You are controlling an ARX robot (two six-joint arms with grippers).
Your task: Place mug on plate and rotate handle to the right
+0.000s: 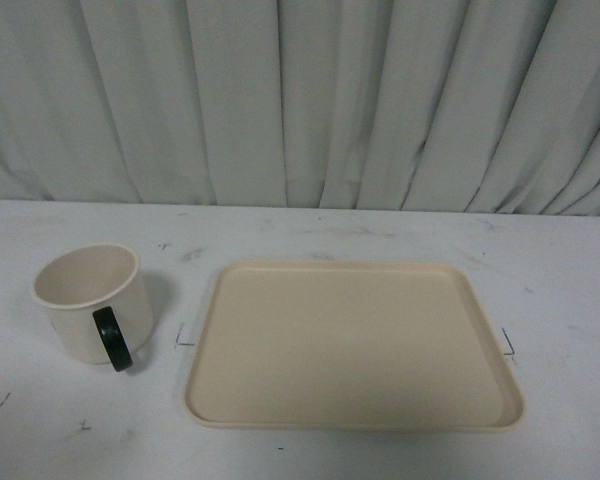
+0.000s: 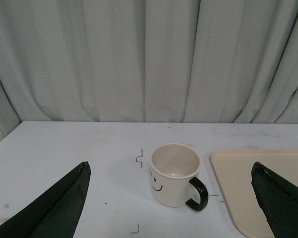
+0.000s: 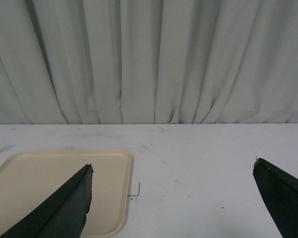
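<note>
Mug [image 1: 90, 300] upright on table [image 1: 565, 290], left of plate [image 1: 355, 345], not touching it. Handle [image 1: 113, 340] points toward robot. Left gripper [image 2: 170, 166] and right gripper [image 3: 172, 164] both spread wide, holding nothing.

Upright cream mug [image 1: 80, 318], black handle [image 1: 113, 339] facing camera, stands left of beige plate [image 1: 355, 345].

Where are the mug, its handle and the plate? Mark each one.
mug [image 1: 68, 330], front view, outer wall.
handle [image 1: 113, 340], front view, black loop's middle.
plate [image 1: 355, 345], front view, bare floor.
</note>
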